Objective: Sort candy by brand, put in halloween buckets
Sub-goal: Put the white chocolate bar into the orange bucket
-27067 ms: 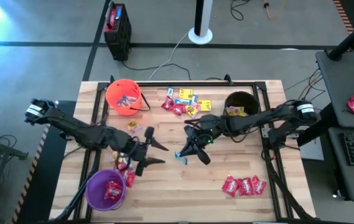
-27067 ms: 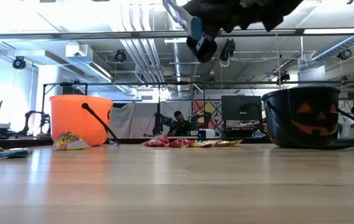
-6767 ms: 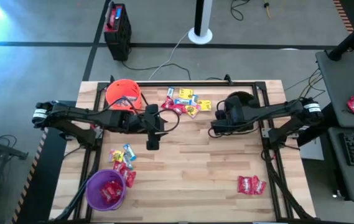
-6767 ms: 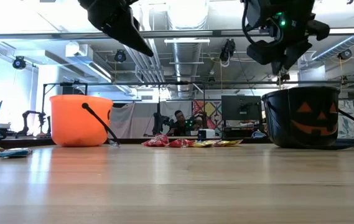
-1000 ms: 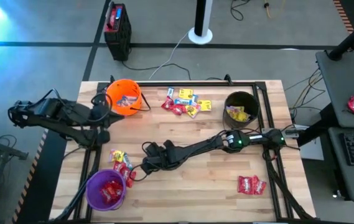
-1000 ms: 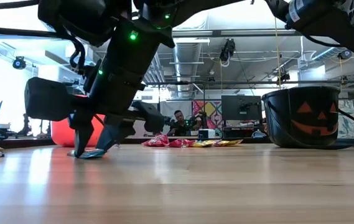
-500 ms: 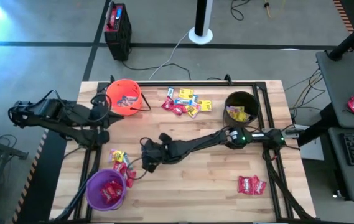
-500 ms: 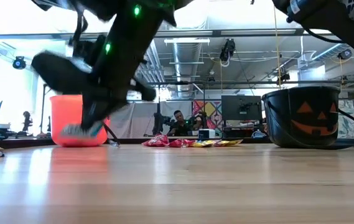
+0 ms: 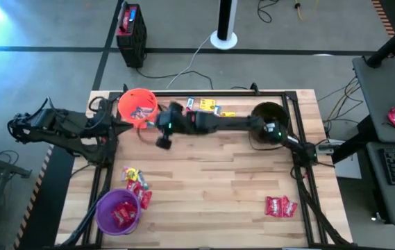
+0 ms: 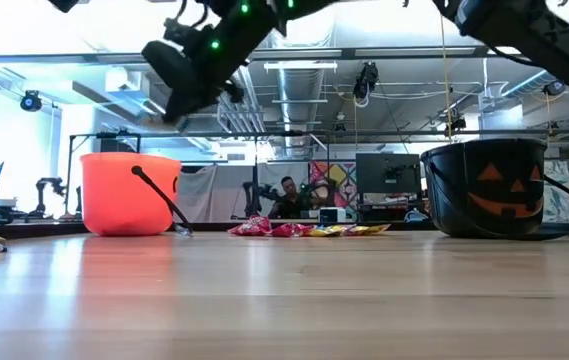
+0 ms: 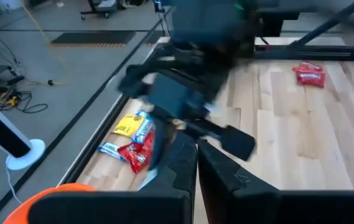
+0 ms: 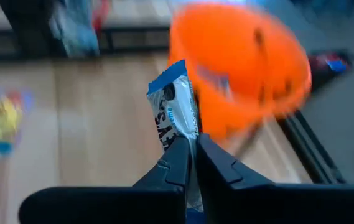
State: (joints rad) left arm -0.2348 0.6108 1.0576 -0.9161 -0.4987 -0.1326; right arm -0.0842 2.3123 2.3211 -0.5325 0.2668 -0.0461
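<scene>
Wooden planks make up the desk [image 9: 204, 180], framed by black rails on a grey floor. Going left to right in the high view: the left arm lies folded at 9 o'clock off the desk's edge, its left tool [image 11: 196, 155] pressed shut on nothing, pointing toward the orange bucket [image 9: 138, 106] at 11 o'clock. At 7 o'clock the purple bucket [image 9: 118, 211] holds red packets, and a small heap of red and yellow candy [image 9: 135, 182] lies just beside its rim. The right arm stretches across the desk from 3 o'clock, and its right tool [image 12: 193, 160] hangs in the air close by the orange bucket's rim, clamped on a blue-and-white packet [image 12: 178, 114] that stands up between its fingers. At 12 o'clock a mixed pile of candy [image 9: 209, 106] lies partly hidden under that arm. The black bucket [image 9: 269, 119] stands at 2 o'clock. Two red packets [image 9: 280, 205] lie at 5 o'clock, well apart from everything else.
</scene>
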